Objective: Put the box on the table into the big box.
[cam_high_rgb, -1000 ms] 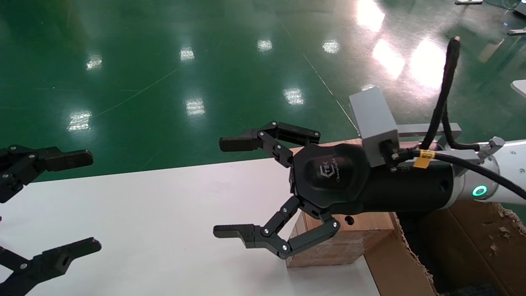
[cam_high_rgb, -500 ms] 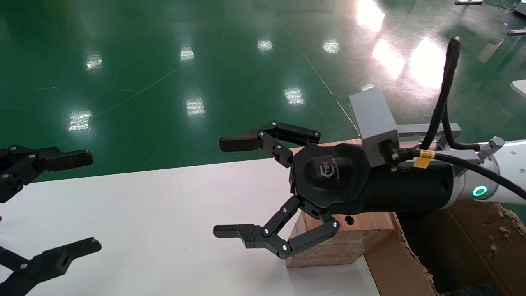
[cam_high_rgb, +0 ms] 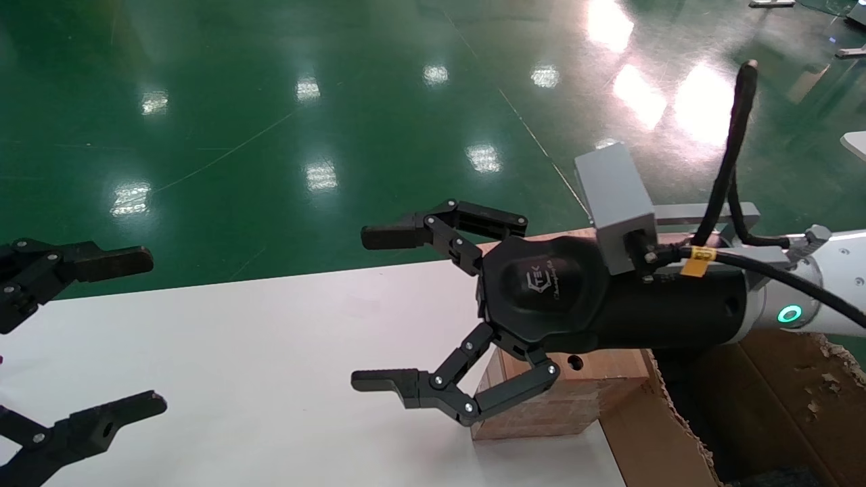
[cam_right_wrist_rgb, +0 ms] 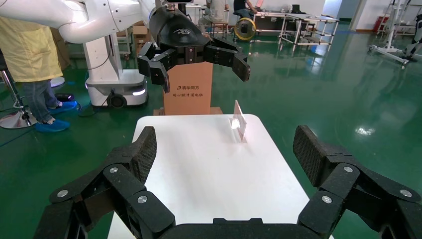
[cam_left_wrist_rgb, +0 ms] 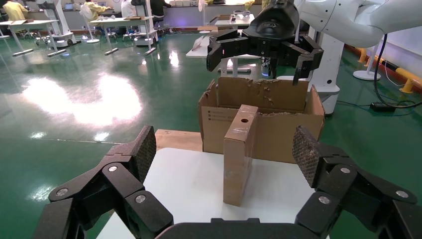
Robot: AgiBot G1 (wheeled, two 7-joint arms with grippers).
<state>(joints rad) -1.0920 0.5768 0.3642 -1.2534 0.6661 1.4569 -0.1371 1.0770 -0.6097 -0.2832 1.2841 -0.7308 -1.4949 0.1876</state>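
Brown cardboard shows in two places in the head view: the box [cam_high_rgb: 561, 389] stands on its narrow edge at about 4 o'clock on the white table [cam_high_rgb: 270, 352], and the big box [cam_high_rgb: 778, 406] sits just beyond the table's right edge, touching or nearly touching the small carton; which of the two cannot be told. Much of the box is covered there by the right gripper [cam_high_rgb: 369, 311], whose black body hangs above it with jaws spread wide and empty, fingers pointing toward 9 o'clock. Only one round hole and part of the near face are visible under the lower finger. The left wrist view gives the clearer look: the box [cam_left_wrist_rgb: 241, 154] is upright, with glossy tape on its top corner and the hole near the top of a face, and the big box [cam_left_wrist_rgb: 268, 119] with ragged flap edges and small black print stands right behind it. The big box's inside is cut off at the frame edge and dark. At 9 o'clock the left gripper [cam_high_rgb: 101, 338] hovers over the table's edge, jaws wide open, holding nothing, its body out of frame. Beyond the table lies a shiny green floor [cam_high_rgb: 270, 101].
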